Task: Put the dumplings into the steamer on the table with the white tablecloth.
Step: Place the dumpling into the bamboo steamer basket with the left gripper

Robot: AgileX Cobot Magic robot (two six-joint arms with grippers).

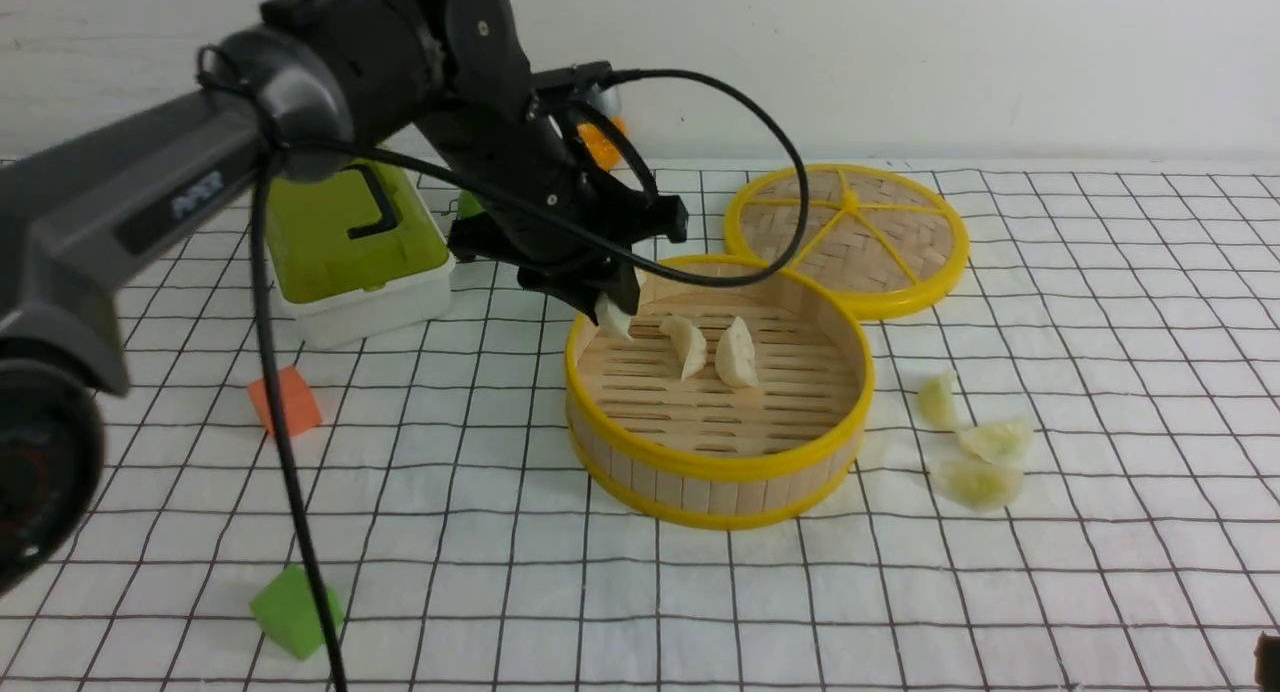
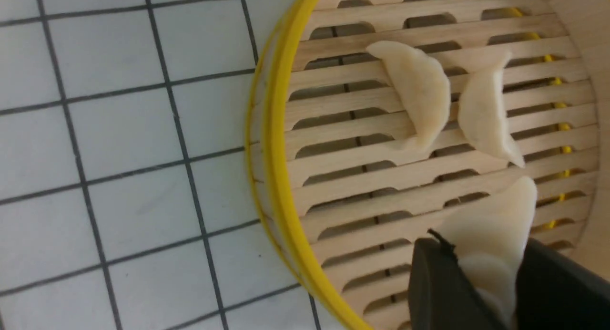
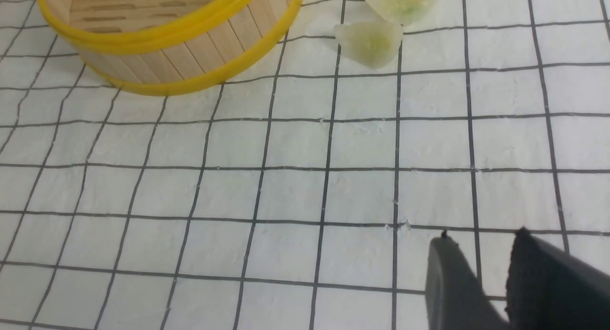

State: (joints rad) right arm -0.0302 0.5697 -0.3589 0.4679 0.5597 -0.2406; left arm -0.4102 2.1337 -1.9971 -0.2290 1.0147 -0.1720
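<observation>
Dumpling (image 2: pixel 493 220), a cream-white one, is pinched between the pads of my left tool (image 2: pixel 481 253) and hangs just inside the left rim of the steamer (image 1: pixel 720 464). My worry is how close it sits to that wall: letting go here could bounce it off the yellow rim and out onto the tabletop (image 1: pixel 500 572). I'd judge it wants carrying further toward the middle. It may also cling to one pad when the jaws part. The arm's black cable (image 1: pixel 790 202) loops low over the steamer's far rim and could hook it on the way out. Two white dumplings (image 1: pixel 687 344) lie on the slats, close together. Right of the steamer, three green dumplings (image 1: pixel 996 439) lie bunched on the grid cloth — grabbing one may shove its neighbour. My right tool (image 3: pixel 483 246) hovers over bare cloth short of them, slightly spread, pinching nothing.
</observation>
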